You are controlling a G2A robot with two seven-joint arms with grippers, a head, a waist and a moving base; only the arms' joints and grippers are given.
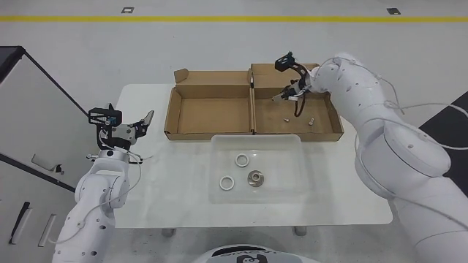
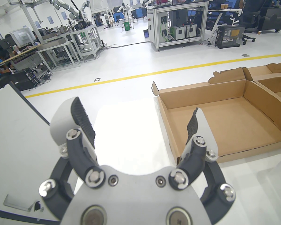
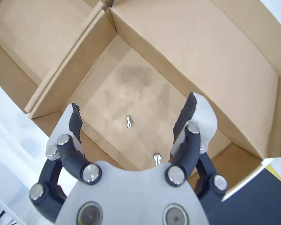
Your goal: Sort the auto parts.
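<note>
Two cardboard boxes stand side by side at the table's far edge. The left box (image 1: pixel 208 115) holds nothing. The right box (image 1: pixel 330 117) has two small silver bolts on its floor, one bolt (image 3: pixel 129 122) and a second bolt (image 3: pixel 157 158) nearer my wrist. My right gripper (image 3: pixel 134 106) hangs open above that box with nothing between its fingers. A clear tray (image 1: pixel 219 161) in front of the boxes holds two white rings (image 1: pixel 240 160) and a metal hub part (image 1: pixel 255 178). My left gripper (image 2: pixel 138 111) is open at the table's left edge, short of the left box (image 2: pixel 227 118).
A white panel (image 1: pixel 29 109) leans off the table's left side. The table (image 1: pixel 175 190) is bare between the left gripper and the tray. The boxes' back flaps (image 1: pixel 212 78) stand up along the far edge.
</note>
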